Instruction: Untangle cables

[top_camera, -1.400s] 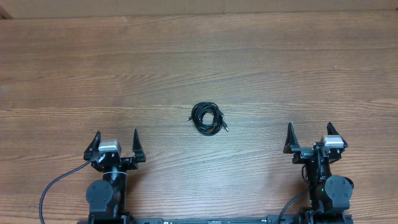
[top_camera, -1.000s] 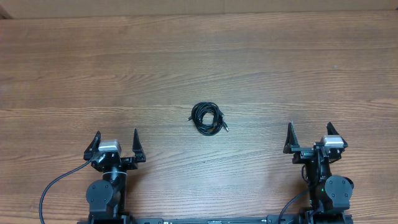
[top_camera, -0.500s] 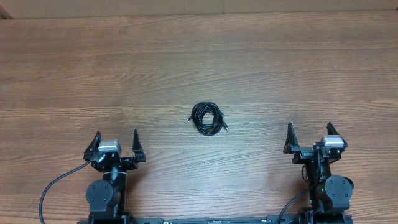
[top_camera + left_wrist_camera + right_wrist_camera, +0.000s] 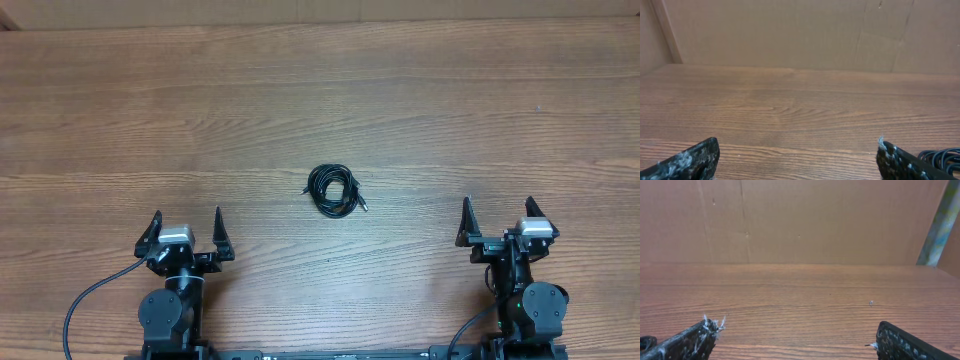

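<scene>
Left gripper point(image 4: 187, 215) agape; cables point(image 4: 334, 190) whole overhead, clipped at wrists.

Wooden table point(image 4: 320, 90), brown backboard point(image 4: 790, 30)

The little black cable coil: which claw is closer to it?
Left, by a little. Seen from overhead, the left claw sits lower left of the cable coil; the right claw sits lower right, slightly farther off.
</scene>
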You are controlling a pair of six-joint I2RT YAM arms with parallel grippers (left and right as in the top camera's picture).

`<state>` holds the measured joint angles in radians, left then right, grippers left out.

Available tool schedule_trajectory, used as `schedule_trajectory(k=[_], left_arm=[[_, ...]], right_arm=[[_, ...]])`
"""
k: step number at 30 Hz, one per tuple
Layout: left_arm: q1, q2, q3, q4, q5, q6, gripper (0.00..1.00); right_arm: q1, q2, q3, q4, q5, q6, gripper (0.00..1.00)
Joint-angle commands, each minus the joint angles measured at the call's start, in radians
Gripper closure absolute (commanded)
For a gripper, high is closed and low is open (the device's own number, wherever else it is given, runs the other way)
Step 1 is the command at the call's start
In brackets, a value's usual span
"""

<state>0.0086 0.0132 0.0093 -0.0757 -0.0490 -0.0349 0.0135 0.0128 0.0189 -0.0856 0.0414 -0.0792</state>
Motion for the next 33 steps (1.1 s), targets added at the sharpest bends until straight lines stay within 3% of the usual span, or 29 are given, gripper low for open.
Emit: schedule_trajectory(k=[1, 24, 28, 33], left_arm=[[0.006, -0.009, -0.005, 0.002, -0.003, -0.014, 0.0], [0.006, -0.009, -0.005, 0.002, -0.003, -0.014, 0.0], [0.004, -0.009, -0.005, 0.022, 0.095, -0.083, 0.0], [0.004, -0.009, -0.005, 0.097, 0.25, -0.279, 0.0]], right_arm=[[-0.003, -0.01, -0.01, 0.006, 0.008, -0.001, 0.0], [-0.003, -0.01, -0.01, 0.007, 0.009, -0.001, 0.0], [-0.002, -0.01, -0.01, 0.032, -0.008, 0.001, 0.0], [-0.003, -0.01, -0.011, 0.064, -0.472, 0.058, 0.0]])
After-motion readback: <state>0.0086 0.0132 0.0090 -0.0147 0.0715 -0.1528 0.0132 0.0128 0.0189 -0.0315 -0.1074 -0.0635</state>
